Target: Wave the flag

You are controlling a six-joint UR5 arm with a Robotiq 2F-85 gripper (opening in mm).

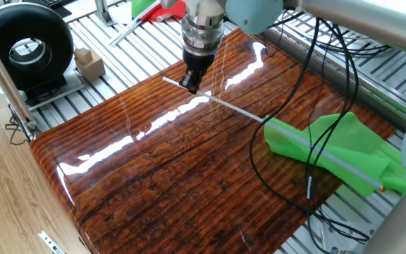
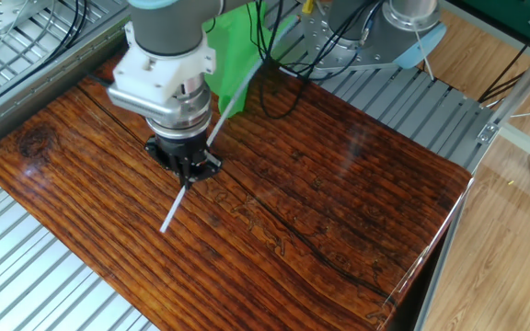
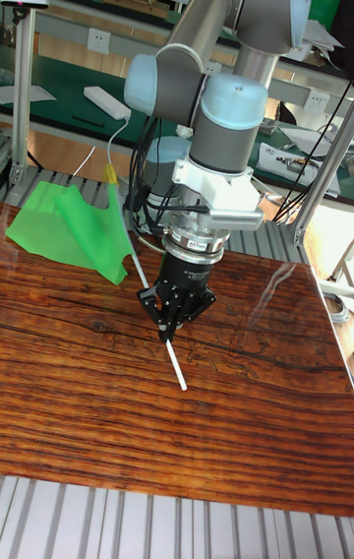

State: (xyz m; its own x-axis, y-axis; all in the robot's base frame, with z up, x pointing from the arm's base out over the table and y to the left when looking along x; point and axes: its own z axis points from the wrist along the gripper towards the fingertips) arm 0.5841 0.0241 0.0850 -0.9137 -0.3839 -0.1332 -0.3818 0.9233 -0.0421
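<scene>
Gripper [image 1: 191,86] pointing down over the wooden table [image 1: 154,176], jaws clamped on the flag [image 1: 330,149] near the bare end of its rod; rod slanting up and away from the gripper; green cloth extending across the table edge; orange tip [image 1: 382,188] at the far end.

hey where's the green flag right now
The flag hangs over the wooden table's far right edge in one fixed view, its rod running left to the gripper, which is shut on it near the bare end.
</scene>
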